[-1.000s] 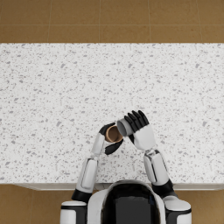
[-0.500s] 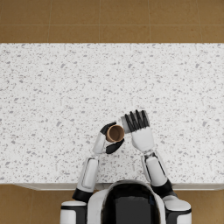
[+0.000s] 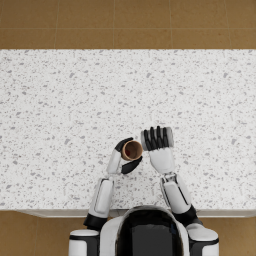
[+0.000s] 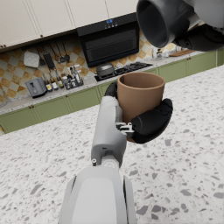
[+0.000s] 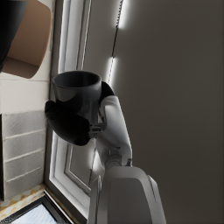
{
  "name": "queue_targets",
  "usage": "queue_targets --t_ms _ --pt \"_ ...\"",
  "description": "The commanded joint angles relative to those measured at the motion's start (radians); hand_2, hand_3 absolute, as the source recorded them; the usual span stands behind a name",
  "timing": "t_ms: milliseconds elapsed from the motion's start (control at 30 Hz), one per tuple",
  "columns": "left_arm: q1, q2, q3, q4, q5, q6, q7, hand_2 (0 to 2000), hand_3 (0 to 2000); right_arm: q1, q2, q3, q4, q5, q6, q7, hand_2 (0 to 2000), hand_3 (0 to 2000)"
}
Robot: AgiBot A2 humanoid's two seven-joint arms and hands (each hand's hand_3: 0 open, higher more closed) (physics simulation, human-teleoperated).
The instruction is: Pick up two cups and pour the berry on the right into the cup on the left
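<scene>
**Both cups in hand, grey one tipped on its side beside the brown**

My left robot hand (image 3: 123, 159) grips the brown cup (image 3: 132, 150), upright, mouth open to the head cam. It is held up above the speckled surface (image 3: 60, 110), a little front of its middle. Something dark red shows inside the brown cup; too small to call it a berry. In the left wrist view the fingers (image 4: 151, 122) wrap the cup's lower half, rim clear.

My right robot hand (image 3: 158, 141) is just beside it, at the brown cup's 3 o'clock, gripping the grey cup (image 4: 162, 19). Grey cup lies roughly sideways, mouth facing the brown cup, above and past its rim, not touching. Its visible interior looks bare.

Beyond the surface: brown tiled floor (image 3: 125, 22) at 12 o'clock.
</scene>
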Motion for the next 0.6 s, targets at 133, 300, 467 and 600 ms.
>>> queue_targets --t_ms 133,300,467,600 --pt "0.003 0.002 -0.007 -0.017 0.000 -0.001 0.000 2000 1280 0.001 -0.010 -0.017 0.013 0.008 0.002 0.000 2000 1280" --pt "-0.006 0.000 -0.006 -0.008 0.000 -0.001 0.000 2000 1280 -0.012 -0.004 -0.013 0.003 0.010 0.002 0.000 2000 1280" --pt "-0.007 -0.001 -0.007 -0.009 0.000 0.000 0.000 2000 1280 -0.014 -0.004 -0.014 0.004 0.011 0.001 0.000 2000 1280" --pt "-0.007 -0.001 -0.007 -0.010 0.000 0.000 0.000 2000 1280 -0.014 -0.004 -0.015 0.004 0.011 -0.001 0.000 2000 1280"
